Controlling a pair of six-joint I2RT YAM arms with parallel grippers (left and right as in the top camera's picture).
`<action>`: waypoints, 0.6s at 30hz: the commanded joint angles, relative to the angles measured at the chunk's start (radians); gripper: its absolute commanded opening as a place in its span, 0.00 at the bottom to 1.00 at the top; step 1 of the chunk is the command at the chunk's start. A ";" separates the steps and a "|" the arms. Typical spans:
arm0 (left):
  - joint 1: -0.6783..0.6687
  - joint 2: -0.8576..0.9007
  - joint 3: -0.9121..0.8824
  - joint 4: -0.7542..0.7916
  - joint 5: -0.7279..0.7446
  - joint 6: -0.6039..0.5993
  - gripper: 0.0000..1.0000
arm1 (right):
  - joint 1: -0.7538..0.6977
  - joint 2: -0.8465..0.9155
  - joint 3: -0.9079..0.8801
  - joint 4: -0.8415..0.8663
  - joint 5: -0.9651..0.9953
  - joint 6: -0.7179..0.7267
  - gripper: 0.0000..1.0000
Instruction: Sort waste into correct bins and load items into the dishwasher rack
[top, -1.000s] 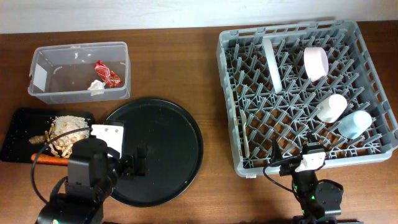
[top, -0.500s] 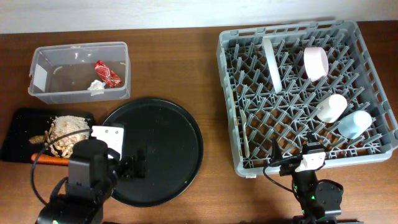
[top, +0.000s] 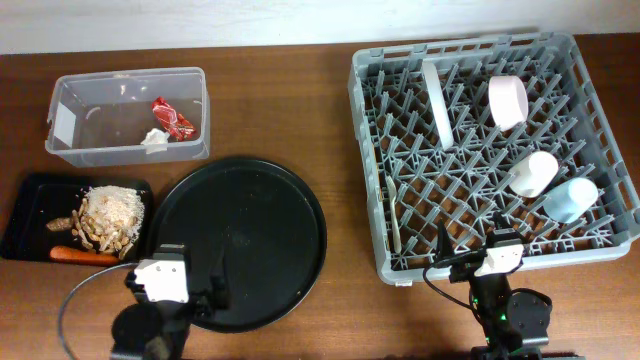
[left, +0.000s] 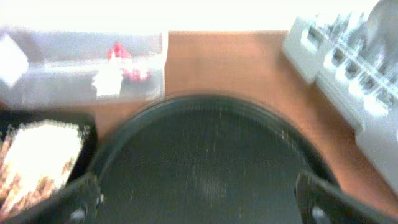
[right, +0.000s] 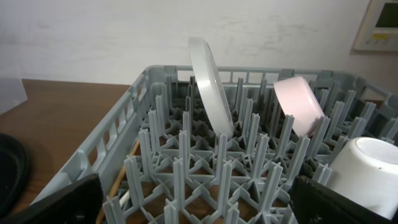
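Note:
The clear tub (top: 125, 150) holds the red wrapper (top: 172, 117) and the white paper bit (top: 154, 139). The shallow black tray (top: 25, 200) holds beige crumbs (top: 110, 215) and the carrot (top: 82, 255). The grey rack (top: 362, 150) holds the plate (top: 436, 100), pink bowl (top: 508, 100), white cup (top: 533, 172), blue cup (top: 572, 198) and wooden stick (top: 394, 215). I cannot make out the fork. My left gripper (left: 199, 202) is open and empty, high over the near part of the round tray. My right gripper (right: 199, 202) is open and empty at the rack's front edge.
The large round black tray (top: 250, 240) lies bare between the bins and the rack; it fills the left wrist view (left: 205, 143). Both arm bases sit at the table's front edge. Bare wood shows between tub and rack.
My left arm has drawn back toward the front edge, uncovering the crumbs and the carrot on the black tray. The right arm has not moved.

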 joint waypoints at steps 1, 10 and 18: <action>0.006 -0.093 -0.179 0.223 -0.010 0.016 0.99 | -0.006 -0.008 -0.005 -0.005 -0.003 -0.003 0.98; 0.006 -0.166 -0.453 0.690 -0.017 0.095 0.99 | -0.006 -0.008 -0.005 -0.005 -0.003 -0.003 0.99; 0.007 -0.166 -0.453 0.597 -0.003 0.155 0.99 | -0.006 -0.008 -0.005 -0.005 -0.003 -0.003 0.99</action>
